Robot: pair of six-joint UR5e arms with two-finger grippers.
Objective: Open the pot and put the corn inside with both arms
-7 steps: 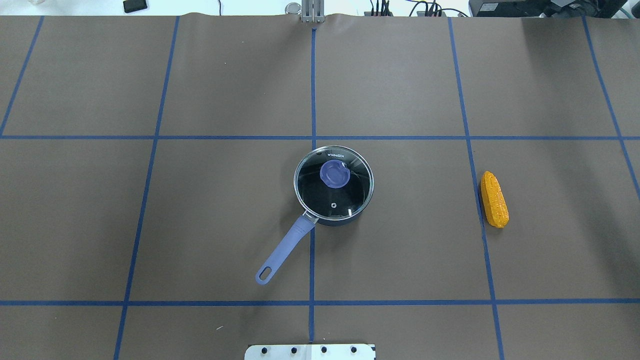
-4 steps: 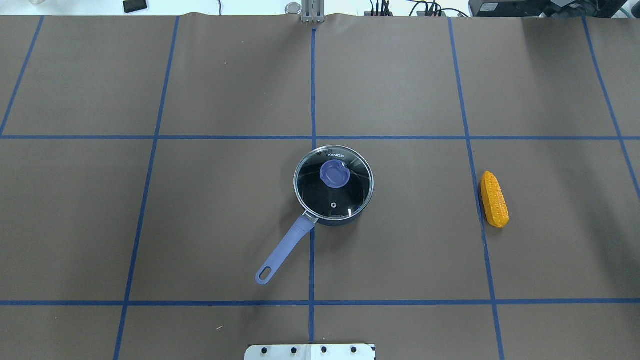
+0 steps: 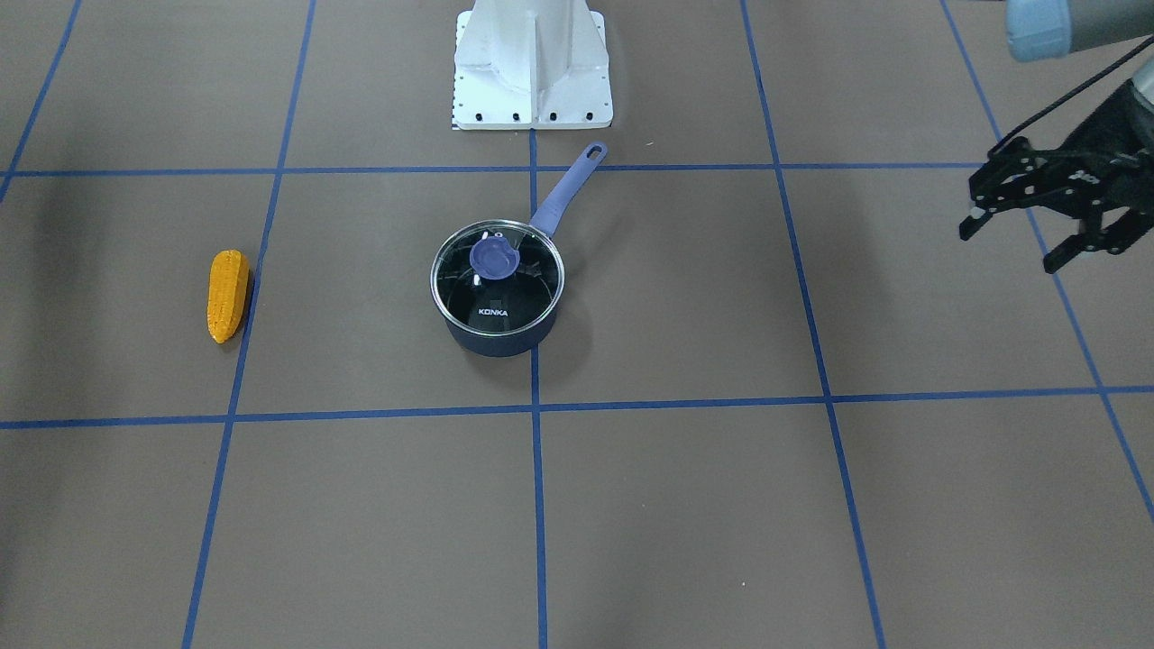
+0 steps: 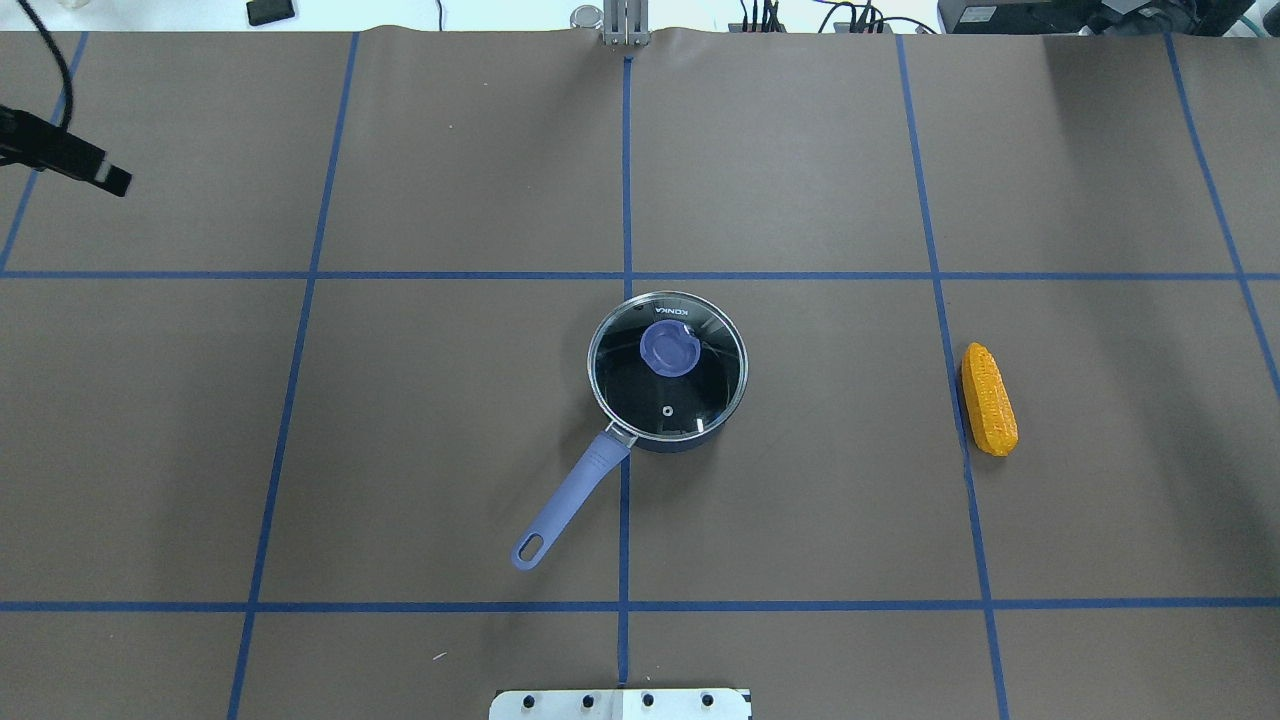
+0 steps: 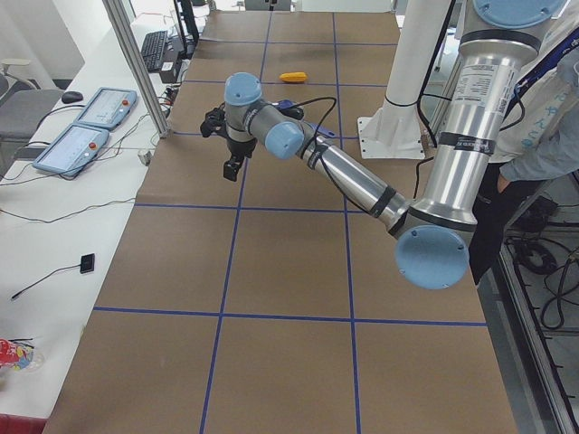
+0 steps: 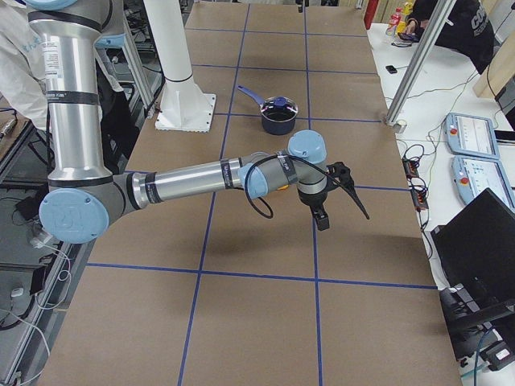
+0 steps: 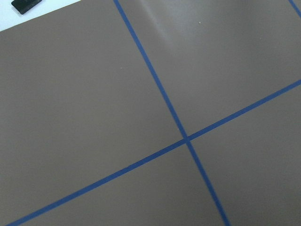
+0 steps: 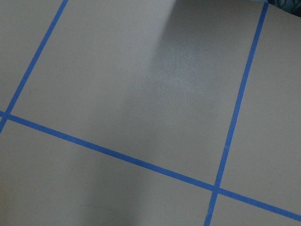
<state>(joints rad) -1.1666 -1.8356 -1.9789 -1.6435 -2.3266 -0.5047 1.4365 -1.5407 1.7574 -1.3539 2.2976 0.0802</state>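
Observation:
The dark pot [image 4: 690, 435], with a glass lid [image 4: 640, 390], a purple knob [image 4: 668, 348] and a purple handle [image 4: 570, 497], stands shut at the table's middle. It also shows in the front view [image 3: 498, 335]. The orange-yellow corn [image 4: 988, 398] lies flat to the pot's right, at the left of the front view [image 3: 227, 294]. My left gripper [image 3: 1010, 247] is open and empty, above the table far left of the pot. One of its fingers [image 4: 95, 168] shows overhead. My right gripper [image 6: 315, 211] shows only in the right side view, in front of the corn. It is open.
The white base pedestal [image 3: 532, 63] stands at the robot's edge, close behind the pot's handle. Blue tape lines [image 4: 626, 180] divide the brown table cover. Cables and a black device [image 4: 270, 11] lie past the far edge. Control pendants [image 5: 90, 117] sit on the side bench.
A finger of my left gripper has come into the overhead view at the top left. The pot and the corn have not moved.

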